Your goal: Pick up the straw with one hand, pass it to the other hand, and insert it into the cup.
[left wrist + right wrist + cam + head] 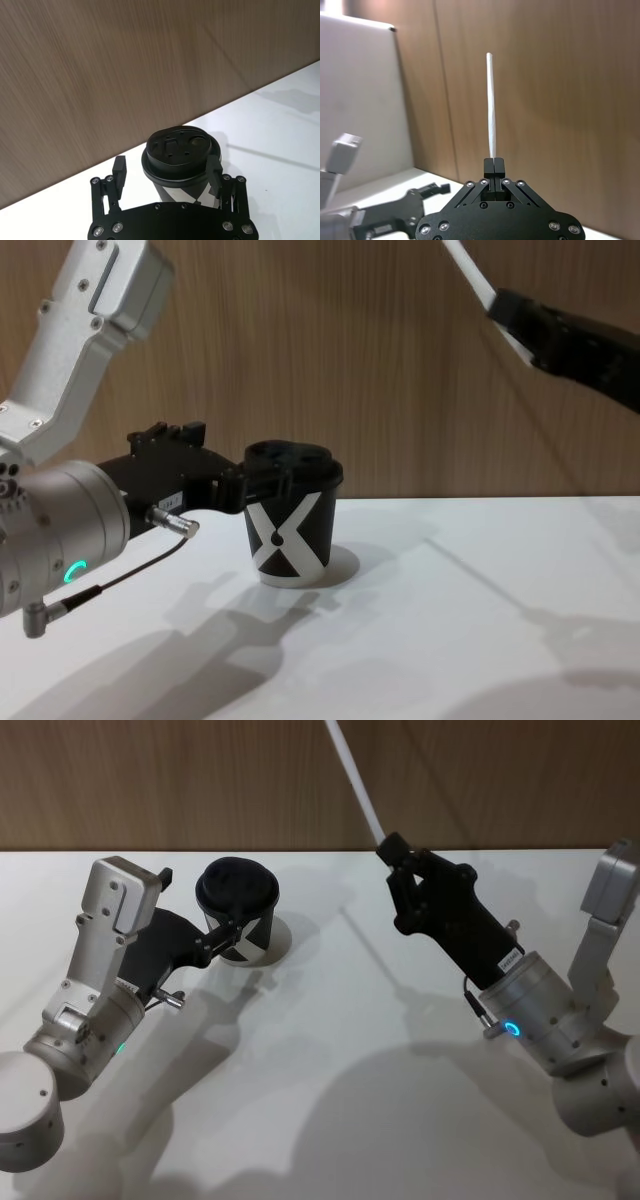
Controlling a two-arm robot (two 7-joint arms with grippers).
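The straw (358, 792) is clenched in your right tool (390, 848), held aloft; your left tool (167, 172) stands released, straddling the cup (290, 525).

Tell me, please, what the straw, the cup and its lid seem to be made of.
Straw: probably plastic; whitish and slightly translucent, a smooth, thin, straight tube.
Cup: likely paper; matte black wall with a white printed mark and a white base.
Lid: seemingly moulded plastic; black with a faint sheen and raised shapes on its top.
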